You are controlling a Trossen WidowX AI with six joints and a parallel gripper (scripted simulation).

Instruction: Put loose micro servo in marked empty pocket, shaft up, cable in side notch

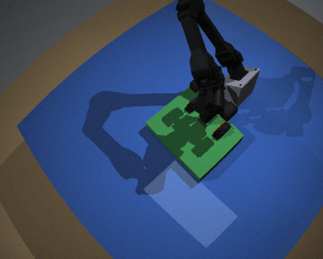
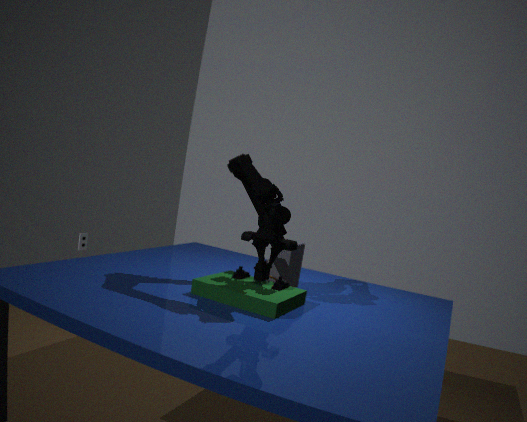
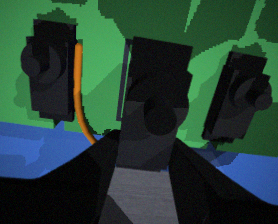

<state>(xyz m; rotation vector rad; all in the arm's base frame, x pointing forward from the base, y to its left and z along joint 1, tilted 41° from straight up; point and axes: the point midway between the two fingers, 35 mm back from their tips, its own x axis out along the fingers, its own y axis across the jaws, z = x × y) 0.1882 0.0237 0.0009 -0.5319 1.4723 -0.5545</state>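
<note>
— Where's it got to? I can make out the blue bench [image 1: 81,129] and that green deck [image 1: 173,135] sitting on it.

— The arm [image 1: 200,58] is bent down over the deck's far edge. The end effector [image 3: 151,150] is clamped on the servo [image 3: 157,102], carrying it just above the deck, between two servos already seated either side.

— So not in yet?

— Not by my reckoning; it looks like the lowering step. The pocket itself is hidden beneath it. Next I'd say it wants a straight descent until the ears lie flat, with the cable into the notch, then a release.
</note>
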